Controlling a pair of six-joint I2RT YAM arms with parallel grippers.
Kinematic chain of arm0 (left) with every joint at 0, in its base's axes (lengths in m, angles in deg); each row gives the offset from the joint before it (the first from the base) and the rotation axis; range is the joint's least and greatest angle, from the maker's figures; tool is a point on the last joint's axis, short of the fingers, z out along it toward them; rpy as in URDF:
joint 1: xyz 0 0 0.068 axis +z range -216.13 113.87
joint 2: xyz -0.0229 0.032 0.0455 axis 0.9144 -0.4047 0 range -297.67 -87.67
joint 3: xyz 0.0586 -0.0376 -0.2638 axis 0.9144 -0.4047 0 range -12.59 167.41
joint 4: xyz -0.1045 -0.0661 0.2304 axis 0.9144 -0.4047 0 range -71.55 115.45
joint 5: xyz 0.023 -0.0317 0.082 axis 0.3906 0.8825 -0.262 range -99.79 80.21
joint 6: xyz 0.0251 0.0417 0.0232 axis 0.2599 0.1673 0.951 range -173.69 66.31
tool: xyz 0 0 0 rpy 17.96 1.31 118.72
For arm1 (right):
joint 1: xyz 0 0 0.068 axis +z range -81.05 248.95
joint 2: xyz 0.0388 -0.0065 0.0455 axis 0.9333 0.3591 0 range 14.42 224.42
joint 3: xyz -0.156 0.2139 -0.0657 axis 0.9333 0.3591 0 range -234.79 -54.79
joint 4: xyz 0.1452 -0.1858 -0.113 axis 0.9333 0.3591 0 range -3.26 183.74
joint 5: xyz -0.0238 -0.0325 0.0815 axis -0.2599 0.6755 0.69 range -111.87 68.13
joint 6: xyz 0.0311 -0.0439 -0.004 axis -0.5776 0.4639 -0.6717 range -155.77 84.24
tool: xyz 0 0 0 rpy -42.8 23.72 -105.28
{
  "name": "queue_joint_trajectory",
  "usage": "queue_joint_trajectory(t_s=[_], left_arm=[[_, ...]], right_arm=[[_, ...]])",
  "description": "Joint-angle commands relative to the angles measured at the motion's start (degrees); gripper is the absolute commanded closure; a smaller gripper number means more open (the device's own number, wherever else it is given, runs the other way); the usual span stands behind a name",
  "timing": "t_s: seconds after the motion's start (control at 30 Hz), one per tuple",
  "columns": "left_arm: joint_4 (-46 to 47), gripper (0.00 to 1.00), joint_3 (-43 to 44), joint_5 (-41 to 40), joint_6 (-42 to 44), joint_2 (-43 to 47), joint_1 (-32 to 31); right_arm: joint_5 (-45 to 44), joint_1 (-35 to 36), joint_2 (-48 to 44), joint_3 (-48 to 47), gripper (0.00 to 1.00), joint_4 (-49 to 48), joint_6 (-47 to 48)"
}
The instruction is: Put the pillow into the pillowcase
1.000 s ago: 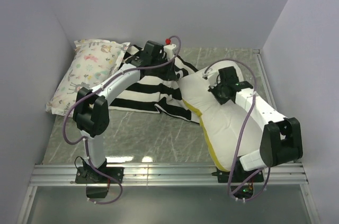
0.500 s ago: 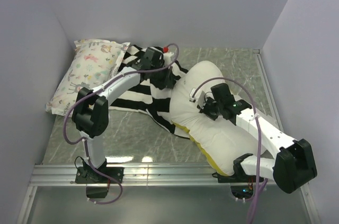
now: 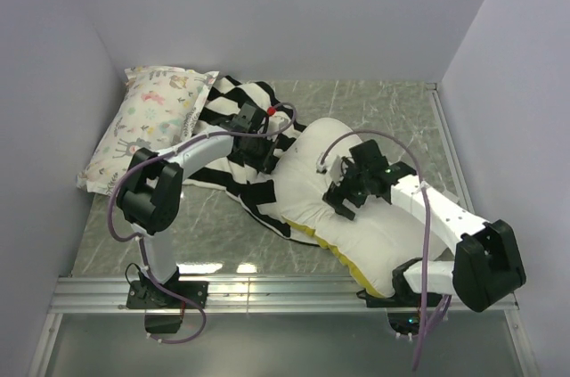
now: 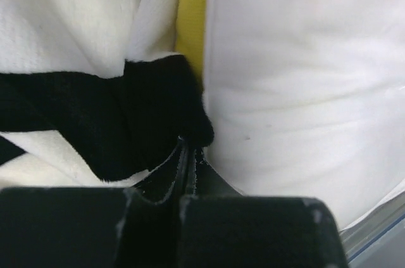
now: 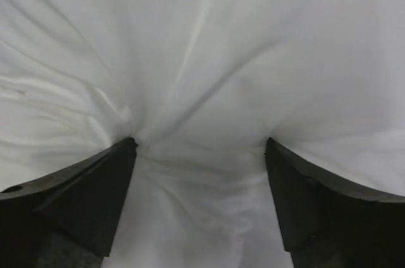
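Plump cream pillow [image 3: 370, 234] butts against the striped pillowcase [image 3: 245, 96].
My left hand [image 4: 188, 151] pinches its black stripe; my right hand [image 5: 199, 147] is released, fingers spread on creased pillow.

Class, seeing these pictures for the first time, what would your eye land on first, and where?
The plump cream-white pillow fills the right of the scene, the right pincer spread open against its puckered cloth. Beside it, left of centre, the black-and-white striped pillowcase lies bunched, its edge pinched in the shut left pincer. A pastel printed pillow rests far left.
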Motion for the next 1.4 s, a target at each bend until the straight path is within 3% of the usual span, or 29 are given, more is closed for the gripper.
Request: queue_joint_trajectory(t_s=[0.0, 0.13, 0.27, 0.43, 0.7, 0.8, 0.83, 0.93, 0.97, 1.03, 1.2, 1.37], left_arm=[[-0.5, 1.00, 3.1, 1.4, 1.7, 0.4, 0.2], [0.6, 1.00, 2.3, 3.1, 1.7, 0.8, 0.3], [0.8, 1.00, 2.5, 4.0, 1.5, 0.5, 0.3], [1.4, 1.00, 2.4, 4.6, 1.0, 0.6, 0.5], [3.0, 1.00, 1.5, 5.6, -0.3, 0.5, 0.6], [3.5, 1.00, 1.6, 5.6, -0.6, 0.5, 0.6], [3.8, 1.00, 1.6, 5.7, -0.7, 0.5, 0.5], [3.8, 1.00, 2.0, 5.9, -1.2, -0.1, 0.6], [3.9, 1.00, 1.9, 5.9, -1.2, -0.2, 0.7], [4.2, 1.00, 1.3, 5.5, -1.2, 0.2, 0.7], [5.3, 1.00, 0.2, 5.7, -1.8, 1.2, 1.2], [5.9, 1.00, -0.2, 7.1, -2.3, 0.6, 1.2]], right_arm=[[3.9, -4.4, -1.1, -7.7, 0.02, 9.1, -10.0], [1.2, -9.6, -0.8, -17.3, 0.01, 8.5, -22.4], [-3.5, -10.3, 5.4, -22.1, 0.00, 17.8, -24.4], [-8.5, -15.0, 5.3, -19.1, 0.00, 28.1, -14.4], [-20.4, -31.1, 1.8, -16.4, 0.00, 40.5, -4.0], [-23.1, -32.4, 2.8, -9.6, 0.01, 38.6, 0.2], [-24.0, -32.7, 4.7, -5.8, 0.04, 36.8, 1.0], [-26.4, -33.8, 13.0, -3.8, 0.42, 28.6, 2.7], [-27.5, -34.3, 15.4, -5.0, 0.69, 24.8, 2.9], [-30.2, -35.4, 21.9, -11.8, 1.00, 21.8, 3.3], [-33.2, -36.3, 23.1, -23.6, 1.00, 9.2, 11.4], [-27.5, -34.3, 12.4, -17.7, 1.00, -8.3, 26.7]])
